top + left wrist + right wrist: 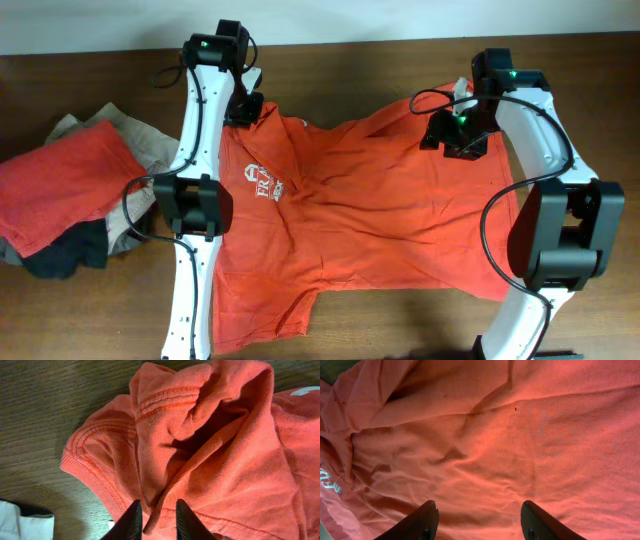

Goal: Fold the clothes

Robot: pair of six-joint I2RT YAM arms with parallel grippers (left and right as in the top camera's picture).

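Between the fingers of the left gripper, clamped on a bunched fold of the orange shirt; just ahead of the tips, crumpled sleeve with ribbed cuff resting on the wooden table; over at the right gripper, fingers spread wide, holding nothing, poised over smooth cloth of the same shirt; beneath and between both tools, shirt spread across the table, white chest logo nearer the left gripper; outward past the left arm, loose pile of clothes, apart from the shirt.
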